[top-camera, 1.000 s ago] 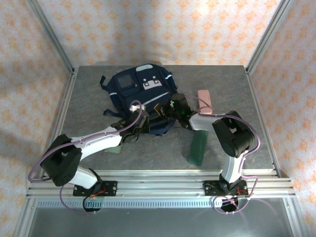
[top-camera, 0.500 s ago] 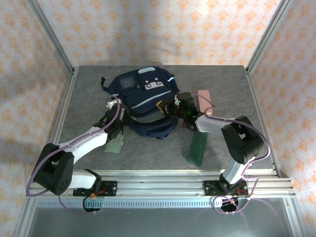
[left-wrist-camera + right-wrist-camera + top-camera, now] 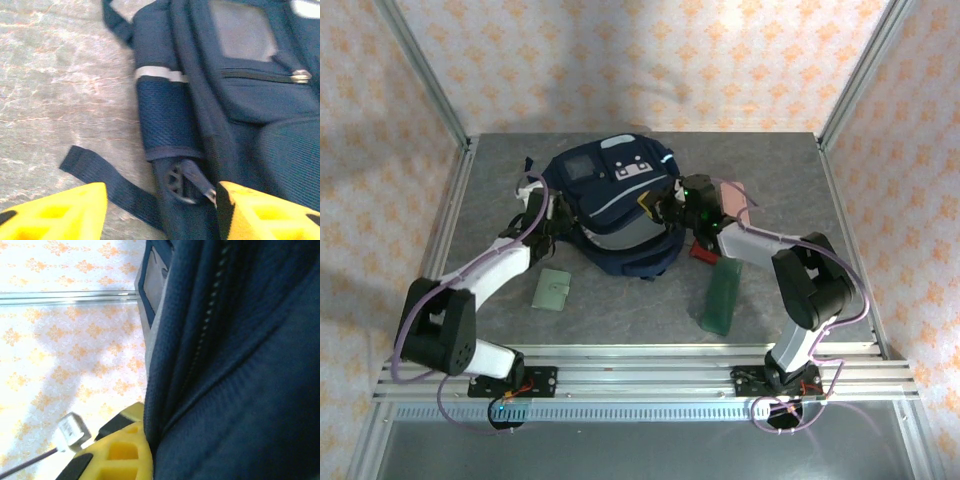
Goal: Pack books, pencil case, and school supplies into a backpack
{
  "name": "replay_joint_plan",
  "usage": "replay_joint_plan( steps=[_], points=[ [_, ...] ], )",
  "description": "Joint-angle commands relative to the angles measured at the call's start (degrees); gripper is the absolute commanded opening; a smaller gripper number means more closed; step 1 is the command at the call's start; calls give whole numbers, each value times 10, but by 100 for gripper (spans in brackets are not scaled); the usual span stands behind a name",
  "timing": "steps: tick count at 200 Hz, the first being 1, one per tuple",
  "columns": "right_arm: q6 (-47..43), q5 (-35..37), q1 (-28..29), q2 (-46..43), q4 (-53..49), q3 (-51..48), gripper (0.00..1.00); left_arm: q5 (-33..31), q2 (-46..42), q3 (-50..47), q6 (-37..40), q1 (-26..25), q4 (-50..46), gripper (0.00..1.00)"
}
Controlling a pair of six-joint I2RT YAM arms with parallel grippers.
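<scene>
The navy backpack [image 3: 612, 190] lies at the table's middle back, front patches facing up. My left gripper [image 3: 548, 218] is at its left side, open; in the left wrist view its yellow fingers [image 3: 55, 215] straddle a dark strap [image 3: 107, 187] and a buckle on the backpack [image 3: 250, 100]. My right gripper [image 3: 668, 210] is shut on the backpack's right edge, navy fabric [image 3: 240, 365] pressed against its yellow finger [image 3: 120, 455]. The pink pencil case [image 3: 732, 196] lies right of the backpack. A red square [image 3: 702, 250], a slim dark green rectangle [image 3: 722, 297] and a pale green wallet [image 3: 552, 290] lie on the table. The books are hidden.
Metal posts and patterned walls enclose the grey table [image 3: 500, 180]. An aluminium rail [image 3: 640, 365] runs along the near edge by the arm bases. Loose backpack straps [image 3: 532, 165] trail at the bag's left.
My left gripper has let go of the backpack's front, moved left and back to its side, and opened. The backpack has shifted slightly to the right with my right gripper still holding it.
</scene>
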Motion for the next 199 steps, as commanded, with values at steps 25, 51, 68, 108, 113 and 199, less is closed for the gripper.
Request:
replay_joint_plan(
  steps=[25,51,68,108,113,199],
  points=[
    [-44,-5,-7,24,-5,65,5,57,-129,-47,106,-91,38,73],
    [-51,-6,-7,24,-12,78,13,92,-133,-50,153,-131,48,76],
    [-53,-8,-7,21,-13,81,17,81,-119,-44,192,-166,55,76],
    [-61,-11,-7,8,-14,82,25,16,-54,-14,267,-218,56,77],
    [-61,-12,-7,7,-15,83,25,3,-45,-9,275,-222,57,77],
    [-60,-19,-7,-24,-5,59,25,-186,94,71,360,-222,103,38]
  ],
)
